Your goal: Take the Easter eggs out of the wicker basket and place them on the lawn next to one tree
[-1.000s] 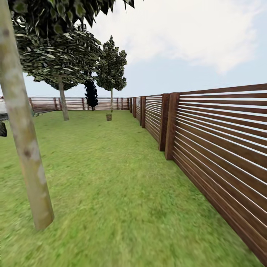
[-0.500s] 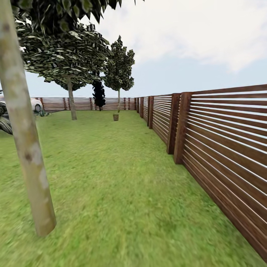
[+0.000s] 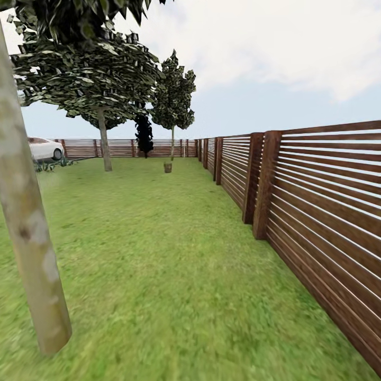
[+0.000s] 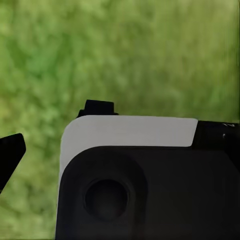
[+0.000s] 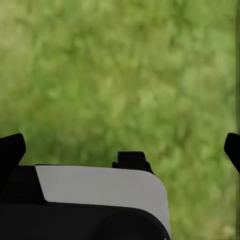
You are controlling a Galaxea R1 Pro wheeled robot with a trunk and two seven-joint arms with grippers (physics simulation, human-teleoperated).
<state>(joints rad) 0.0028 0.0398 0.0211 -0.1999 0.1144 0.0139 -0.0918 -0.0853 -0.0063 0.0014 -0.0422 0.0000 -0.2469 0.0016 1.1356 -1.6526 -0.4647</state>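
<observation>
**Far down the lawn, a small brown object is waiting by a slim tree**

I am looking from the head view along a lawn (image 3: 159, 264) that is running away beside a slatted wooden fence (image 3: 317, 211) on the right. A thick, mottled tree trunk (image 3: 29, 238) is rising close by on the left and leaning slightly. Its long axis is running nearly upright.

Well ahead, a little left of centre, a small brown object (image 3: 168, 167) is sitting upright on the grass at the foot of a slim tree (image 3: 172, 106). It may be the wicker basket, but it is too small to tell, or to see what it is holding. It is lying far beyond both arms, so I judge neither arm nearer. The next move is calling for a drive straight ahead.

In the right wrist view, the right arm's fingers (image 5: 11, 149) are standing wide apart, with only blurred grass between them. In the left wrist view, one of the left arm's fingers (image 4: 11, 150) is showing over grass, and I cannot tell how far they are parted.
</observation>
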